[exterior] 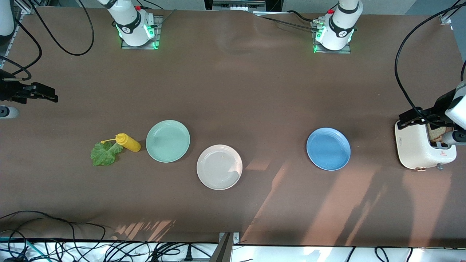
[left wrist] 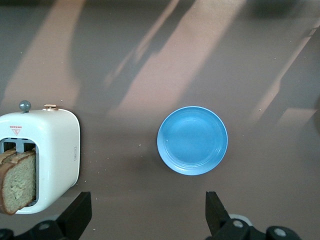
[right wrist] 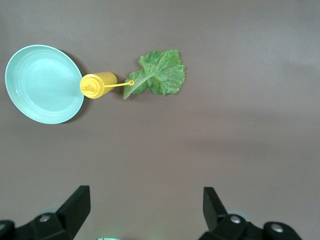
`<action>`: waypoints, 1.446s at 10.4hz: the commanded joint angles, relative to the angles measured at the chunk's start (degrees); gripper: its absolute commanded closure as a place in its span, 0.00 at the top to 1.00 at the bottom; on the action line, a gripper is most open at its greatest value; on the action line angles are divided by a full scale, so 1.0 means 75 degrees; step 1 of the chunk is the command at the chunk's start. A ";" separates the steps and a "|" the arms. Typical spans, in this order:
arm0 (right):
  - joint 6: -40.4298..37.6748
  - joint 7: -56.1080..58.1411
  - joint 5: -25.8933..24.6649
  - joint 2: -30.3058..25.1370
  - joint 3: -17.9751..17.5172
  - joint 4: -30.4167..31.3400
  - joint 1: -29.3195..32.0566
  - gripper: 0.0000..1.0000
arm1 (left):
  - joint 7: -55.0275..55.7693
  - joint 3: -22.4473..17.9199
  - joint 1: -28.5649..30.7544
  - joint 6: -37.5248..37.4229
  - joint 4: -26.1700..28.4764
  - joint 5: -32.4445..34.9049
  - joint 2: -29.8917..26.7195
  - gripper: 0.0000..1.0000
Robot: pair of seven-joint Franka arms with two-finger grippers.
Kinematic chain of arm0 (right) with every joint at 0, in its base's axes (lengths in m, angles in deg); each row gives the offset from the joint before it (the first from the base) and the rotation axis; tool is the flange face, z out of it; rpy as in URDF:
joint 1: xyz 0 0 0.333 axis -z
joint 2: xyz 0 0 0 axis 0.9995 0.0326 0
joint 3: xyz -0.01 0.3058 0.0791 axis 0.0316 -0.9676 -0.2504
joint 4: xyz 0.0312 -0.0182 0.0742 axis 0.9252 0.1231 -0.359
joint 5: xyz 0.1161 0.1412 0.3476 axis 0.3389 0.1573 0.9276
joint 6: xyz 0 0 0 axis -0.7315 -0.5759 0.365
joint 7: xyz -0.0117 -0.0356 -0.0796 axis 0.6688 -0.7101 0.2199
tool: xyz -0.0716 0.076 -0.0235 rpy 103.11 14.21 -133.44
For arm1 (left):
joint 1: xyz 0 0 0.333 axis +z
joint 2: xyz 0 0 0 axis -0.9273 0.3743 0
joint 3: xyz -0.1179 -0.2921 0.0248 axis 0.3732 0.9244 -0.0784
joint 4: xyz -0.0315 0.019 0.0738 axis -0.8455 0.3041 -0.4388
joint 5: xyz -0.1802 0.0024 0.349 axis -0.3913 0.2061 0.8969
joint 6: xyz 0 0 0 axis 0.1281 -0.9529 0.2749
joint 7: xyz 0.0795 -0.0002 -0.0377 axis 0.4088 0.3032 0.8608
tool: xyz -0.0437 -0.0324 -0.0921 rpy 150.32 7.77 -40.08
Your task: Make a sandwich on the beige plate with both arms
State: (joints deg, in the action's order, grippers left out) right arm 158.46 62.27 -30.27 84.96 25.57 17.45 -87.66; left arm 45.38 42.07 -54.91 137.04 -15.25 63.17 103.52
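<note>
Front cam high, faces robot bases, sees whole table point(exterior: 233, 91). Both wrist cams look straight down from height: left shares blue plate point(left wrist: 192, 140), toaster point(left wrist: 42, 157); right shares lettuce point(right wrist: 160, 73), mint plate point(right wrist: 42, 83).

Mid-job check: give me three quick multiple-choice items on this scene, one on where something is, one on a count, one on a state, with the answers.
1. The lettuce leaf lies:
A. on the beige plate
B. on the table beside the yellow squeeze bottle
C. in the toaster

2. Plates on the table:
A. two
B. three
C. four

3. The beige plate is:
A. empty
B. holding bread
C. holding lettuce

Answers:
1 B, the leaf rests on the table, against the bottle.
2 B, mint-green plate, beige and blue plate.
3 A, its surface is bare; the bread sits in the toaster.
</note>
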 commanded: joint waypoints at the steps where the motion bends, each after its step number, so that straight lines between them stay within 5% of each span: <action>1: -0.0146 -0.0050 0.0069 0.0050 -0.0039 -0.0139 0.0066 1.00 | -0.0089 -0.0007 0.0057 -0.0045 0.0015 -0.0015 0.0153 1.00; 15: -0.0146 -0.0050 0.0070 0.0050 -0.0039 -0.0127 0.0066 1.00 | -0.0182 -0.0054 0.0139 -0.0045 -0.0043 -0.0272 0.0270 1.00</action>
State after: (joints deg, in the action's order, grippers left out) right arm 158.42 62.27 -30.27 84.98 25.57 17.45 -87.63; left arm 45.36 41.78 -54.31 137.10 -15.02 62.34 105.79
